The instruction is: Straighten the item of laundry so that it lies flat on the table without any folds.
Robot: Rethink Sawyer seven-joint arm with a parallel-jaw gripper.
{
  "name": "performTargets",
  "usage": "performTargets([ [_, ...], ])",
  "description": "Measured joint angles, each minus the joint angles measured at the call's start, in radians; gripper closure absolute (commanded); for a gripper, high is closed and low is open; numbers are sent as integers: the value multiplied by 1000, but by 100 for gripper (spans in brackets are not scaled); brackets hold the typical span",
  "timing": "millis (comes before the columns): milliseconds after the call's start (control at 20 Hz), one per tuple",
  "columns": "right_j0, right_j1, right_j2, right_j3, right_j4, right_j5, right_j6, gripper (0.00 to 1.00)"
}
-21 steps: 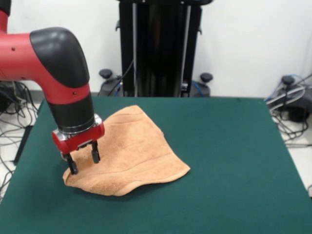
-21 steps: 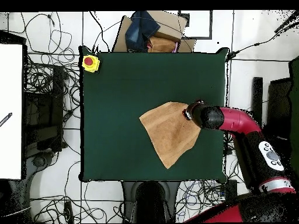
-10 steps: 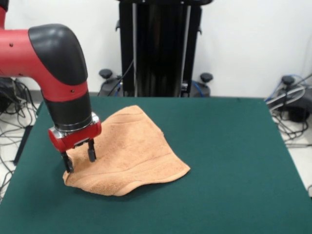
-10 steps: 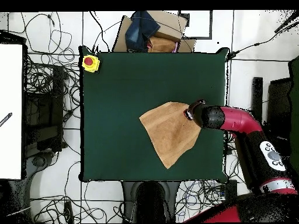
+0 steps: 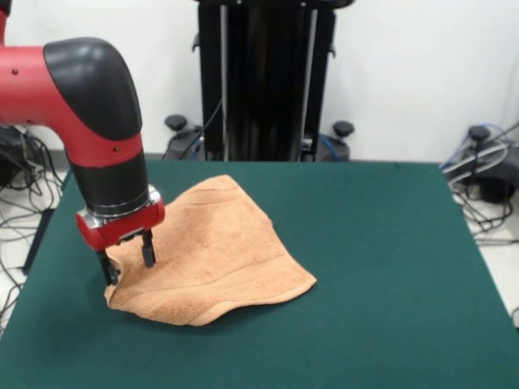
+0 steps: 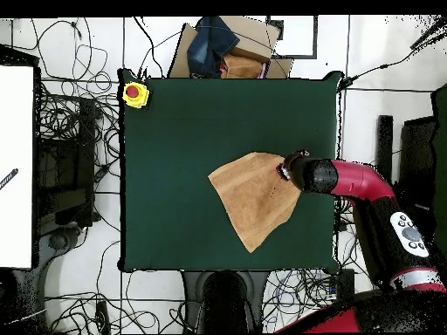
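One towel (image 5: 212,251) lay on the table (image 5: 389,267), folded over itself into a rough triangle, its thick doubled edge toward the camera in the front view. My single gripper (image 5: 126,263) stood over the towel's left corner in that view, fingers spread apart and holding nothing, one finger (image 5: 148,250) over the cloth and the other at its edge. Overhead, a cardboard box (image 6: 229,48) beyond the table held dark fabric; a yellow button unit (image 6: 134,94) sat on one table corner.

White wall (image 5: 405,73), black column (image 5: 263,77), cables (image 6: 74,122) across floor
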Motion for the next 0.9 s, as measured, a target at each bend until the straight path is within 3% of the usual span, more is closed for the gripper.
performTargets([
  [900, 34, 45, -122, -55, -77, 0, 0, 0],
])
